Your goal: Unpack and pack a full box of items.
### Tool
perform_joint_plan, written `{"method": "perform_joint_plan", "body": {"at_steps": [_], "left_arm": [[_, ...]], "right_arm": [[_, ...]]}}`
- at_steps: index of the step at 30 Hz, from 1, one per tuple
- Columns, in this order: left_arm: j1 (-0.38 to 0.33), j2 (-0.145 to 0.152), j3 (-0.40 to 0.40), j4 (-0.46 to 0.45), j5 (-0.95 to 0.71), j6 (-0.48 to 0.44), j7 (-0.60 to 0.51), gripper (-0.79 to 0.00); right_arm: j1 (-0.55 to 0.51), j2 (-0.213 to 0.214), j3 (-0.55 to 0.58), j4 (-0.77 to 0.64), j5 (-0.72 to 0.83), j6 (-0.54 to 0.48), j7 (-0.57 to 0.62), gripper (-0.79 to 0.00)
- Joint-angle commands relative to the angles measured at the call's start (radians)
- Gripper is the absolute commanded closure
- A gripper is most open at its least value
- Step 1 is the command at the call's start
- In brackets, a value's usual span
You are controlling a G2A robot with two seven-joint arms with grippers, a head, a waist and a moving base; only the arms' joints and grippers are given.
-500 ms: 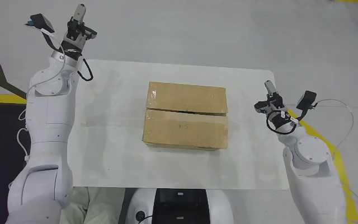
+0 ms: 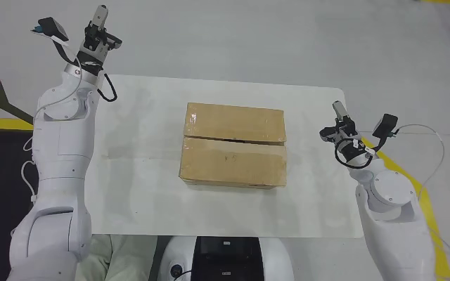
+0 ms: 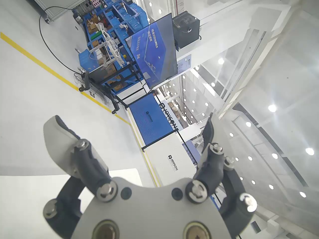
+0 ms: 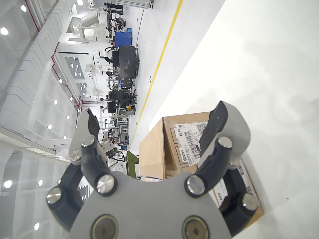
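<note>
A brown cardboard box point(image 2: 234, 144) with its flaps shut lies in the middle of the white table point(image 2: 140, 183). The right wrist view shows one end of the box point(image 4: 159, 148), with a printed label on it. My left gripper point(image 2: 102, 15) is raised beyond the table's far left corner, well away from the box; its fingers point(image 3: 58, 135) are spread wide with nothing between them. My right gripper point(image 2: 338, 109) hangs at the table's right edge, to the right of the box, open and empty, as its wrist view point(image 4: 154, 120) confirms.
Bare tabletop surrounds the box on every side. Beyond the table lies pale floor with a yellow line point(image 2: 14, 123) at the left. A cable point(image 2: 422, 130) trails near the right arm.
</note>
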Motion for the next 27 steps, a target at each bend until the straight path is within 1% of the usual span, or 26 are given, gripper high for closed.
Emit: {"method": "perform_joint_plan", "body": {"at_steps": [1, 7, 9, 14, 20, 27], "left_arm": [[0.000, 0.000, 0.000, 0.000, 0.000, 0.000, 0.000, -0.784], [0.000, 0.000, 0.000, 0.000, 0.000, 0.000, 0.000, -0.785], [0.000, 0.000, 0.000, 0.000, 0.000, 0.000, 0.000, -0.785], [0.000, 0.000, 0.000, 0.000, 0.000, 0.000, 0.000, -0.785], [0.000, 0.000, 0.000, 0.000, 0.000, 0.000, 0.000, -0.785], [0.000, 0.000, 0.000, 0.000, 0.000, 0.000, 0.000, -0.785]], "right_arm": [[0.000, 0.000, 0.000, 0.000, 0.000, 0.000, 0.000, -0.784], [0.000, 0.000, 0.000, 0.000, 0.000, 0.000, 0.000, -0.785], [0.006, 0.002, -0.006, 0.014, 0.003, -0.018, 0.057, -0.785], [0.017, 0.007, -0.021, 0.043, -0.045, -0.063, 0.132, -0.785], [0.017, 0.010, -0.035, 0.072, -0.068, -0.125, 0.189, -0.785], [-0.009, 0.011, -0.039, 0.078, -0.029, -0.179, 0.250, -0.785]]}}
